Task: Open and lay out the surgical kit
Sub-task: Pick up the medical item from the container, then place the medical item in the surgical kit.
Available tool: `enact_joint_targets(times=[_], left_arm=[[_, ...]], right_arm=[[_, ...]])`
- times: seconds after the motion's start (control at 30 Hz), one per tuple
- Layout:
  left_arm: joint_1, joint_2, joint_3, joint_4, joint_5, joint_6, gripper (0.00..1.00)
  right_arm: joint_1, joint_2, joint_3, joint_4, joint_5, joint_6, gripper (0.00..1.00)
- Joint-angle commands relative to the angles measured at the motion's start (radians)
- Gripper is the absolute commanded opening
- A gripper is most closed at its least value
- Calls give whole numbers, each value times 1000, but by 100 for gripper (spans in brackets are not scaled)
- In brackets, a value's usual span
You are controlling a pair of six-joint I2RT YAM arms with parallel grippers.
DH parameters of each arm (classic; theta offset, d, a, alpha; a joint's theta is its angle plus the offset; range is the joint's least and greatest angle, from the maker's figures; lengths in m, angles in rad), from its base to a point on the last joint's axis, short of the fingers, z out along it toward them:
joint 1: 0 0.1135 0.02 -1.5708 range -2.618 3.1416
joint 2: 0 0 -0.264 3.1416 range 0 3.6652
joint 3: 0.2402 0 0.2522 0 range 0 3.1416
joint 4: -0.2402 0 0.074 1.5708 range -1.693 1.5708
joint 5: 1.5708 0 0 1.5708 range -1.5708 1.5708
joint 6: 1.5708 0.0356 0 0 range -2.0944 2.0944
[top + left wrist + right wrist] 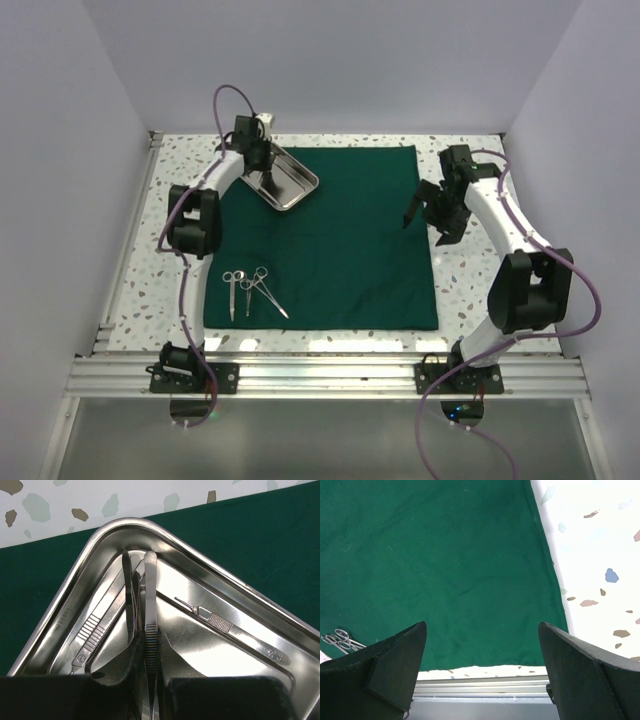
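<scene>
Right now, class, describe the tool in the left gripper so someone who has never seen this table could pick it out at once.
On the green cloth, find the steel tray at its far left corner. Inside it, pinched by the left gripper, are the tweezers, tips away from the tray's corner. Unlike the flat handles on either side, they have two arms.

tray (210,665): glossy steel | tweezers (151,605): ribbed metal | drape (340,240): matt cloth | table (470,280): speckled stone
</scene>
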State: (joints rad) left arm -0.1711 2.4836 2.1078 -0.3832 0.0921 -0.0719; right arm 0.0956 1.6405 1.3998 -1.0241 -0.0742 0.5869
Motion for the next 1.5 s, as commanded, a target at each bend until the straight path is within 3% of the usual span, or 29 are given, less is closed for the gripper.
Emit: enact_joint_targets(times=[0.0, 0.13, 0.33, 0.67, 0.73, 0.87, 0.93, 1.03, 1.1, 1.13, 1.3, 1.37, 1.47], left_arm=[[2, -104, 35, 26, 50, -43, 0], [8, -162, 81, 61, 96, -92, 0], [38, -206, 15, 127, 199, -198, 0], [64, -365, -260, 222, 396, -416, 0], [33, -481, -339, 211, 359, -414, 0], [-70, -718, -648, 213, 189, -454, 0], [-158, -866, -762, 243, 146, -532, 0], [-290, -1062, -1067, 361, 32, -696, 0], [-365, -1168, -1170, 469, -70, -806, 0], [-446, -1195, -1215, 498, -118, -839, 0], [-642, -1275, -1480, 697, -376, -1019, 0], [-711, -1281, -1538, 695, -505, -1107, 0], [-781, -1250, -1589, 704, -592, -1202, 0]], right_arm=[[-5, -64, -11, 15, -25, 11, 97], [-5, -85, -22, 15, -29, 8, 97], [-4, -96, -5, 1, -24, -4, 97], [-5, -137, -25, 5, -41, -12, 97], [-5, -148, -31, 10, -53, -9, 97], [-5, -182, -53, 28, -84, -9, 97], [-4, -209, -64, 36, -102, -12, 97], [-5, -251, -93, 32, -122, -24, 97], [-5, -275, -111, 22, -134, -39, 97], [-5, -287, -119, 19, -137, -44, 97], [7, -386, -183, -7, -150, -53, 97], [13, -418, -226, -2, -165, -41, 96], [26, -464, -261, -8, -180, -30, 96]])
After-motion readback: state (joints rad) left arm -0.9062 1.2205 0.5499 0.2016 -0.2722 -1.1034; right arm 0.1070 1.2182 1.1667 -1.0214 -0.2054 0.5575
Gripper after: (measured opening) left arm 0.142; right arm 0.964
